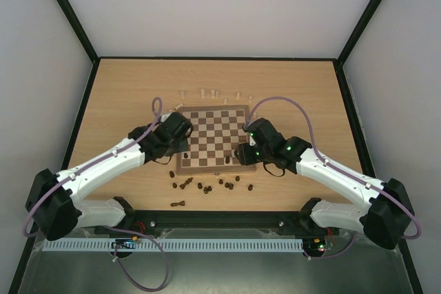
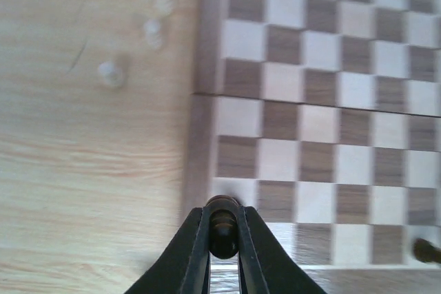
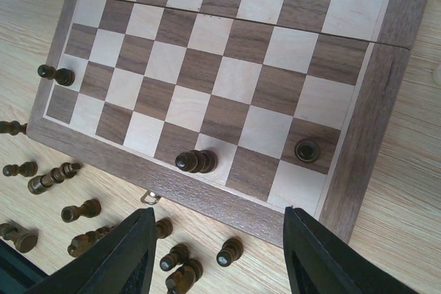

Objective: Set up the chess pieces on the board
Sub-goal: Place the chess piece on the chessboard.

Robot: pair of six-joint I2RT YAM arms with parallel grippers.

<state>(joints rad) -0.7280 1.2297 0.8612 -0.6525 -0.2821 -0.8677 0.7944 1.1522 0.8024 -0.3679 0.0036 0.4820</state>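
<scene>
The left gripper pinches a dark chess piece at bottom centre of its view, over the board. The piece is probably light, hard and slippery, so a hold at its narrow waist suits it best. The right gripper hangs half-open and empty.

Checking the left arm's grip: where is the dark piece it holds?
Left wrist view: the dark piece is clamped in the left gripper, above the board's near-left corner.
</scene>
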